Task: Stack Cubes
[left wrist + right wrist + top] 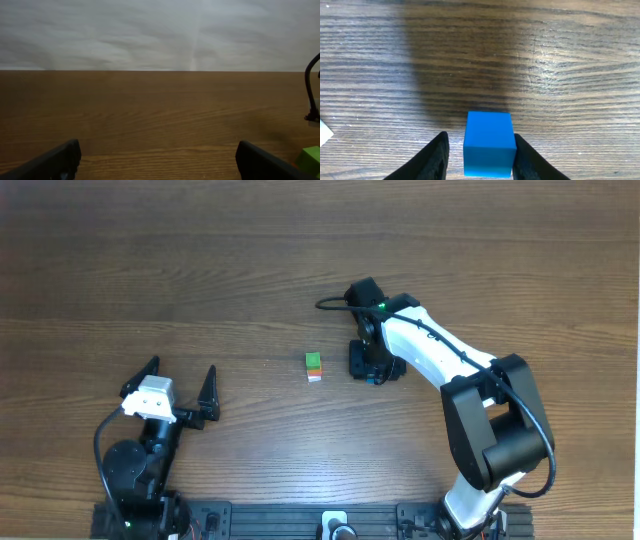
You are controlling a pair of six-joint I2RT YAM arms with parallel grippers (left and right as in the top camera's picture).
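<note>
A small stack (313,367) stands mid-table: a green cube on top, an orange one under it, a white one at the bottom. The green cube (311,158) also shows at the edge of the left wrist view. Just right of the stack, my right gripper (372,370) is low over the table, closing on a blue cube (489,144) that sits between its two fingers (434,157). A white corner of the stack (324,133) shows beside it. My left gripper (181,392) stands open near its base at the left, with nothing between its fingers (55,162).
Bare wooden tabletop (200,260) lies all around the stack. The right arm's black cable (335,303) loops out behind its wrist, and the same cable (311,95) appears in the left wrist view. A black rail (330,520) runs along the front edge.
</note>
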